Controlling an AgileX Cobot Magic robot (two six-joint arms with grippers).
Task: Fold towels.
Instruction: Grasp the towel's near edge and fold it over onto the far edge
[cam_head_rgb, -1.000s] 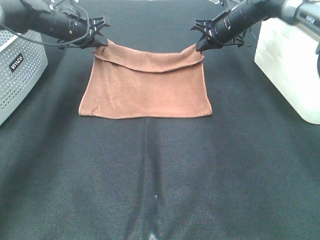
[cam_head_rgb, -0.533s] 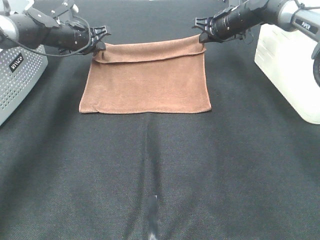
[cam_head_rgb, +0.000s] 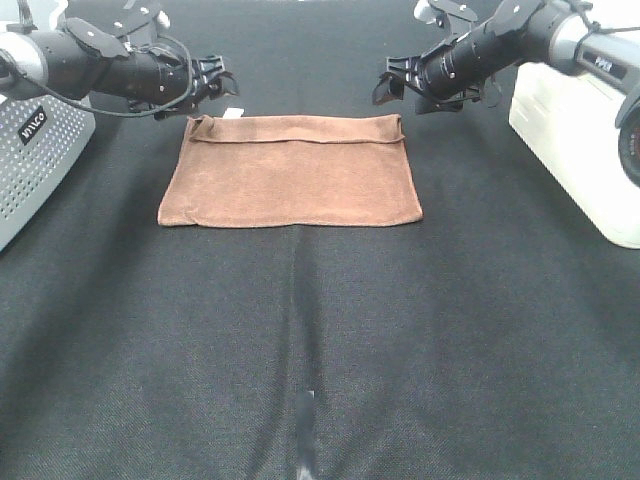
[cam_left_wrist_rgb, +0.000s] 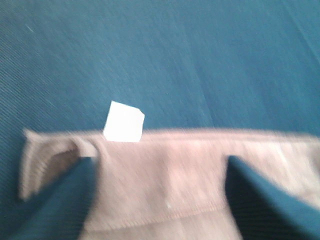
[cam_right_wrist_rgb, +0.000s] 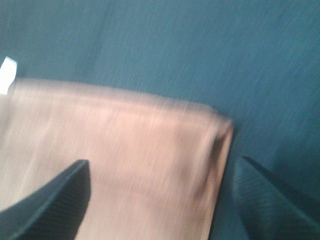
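The towel (cam_head_rgb: 290, 172) lies folded in half. Left pincer (cam_head_rgb: 222, 85) and right pincer (cam_head_rgb: 392, 80) gape empty by its far corners. Another fold probably remains.

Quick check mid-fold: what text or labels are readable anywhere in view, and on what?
"MYCO", as best I can tell: black label on the grey box.
Too blurred to read: white lettering on the right arm.
No print visible on the tag of the towel.
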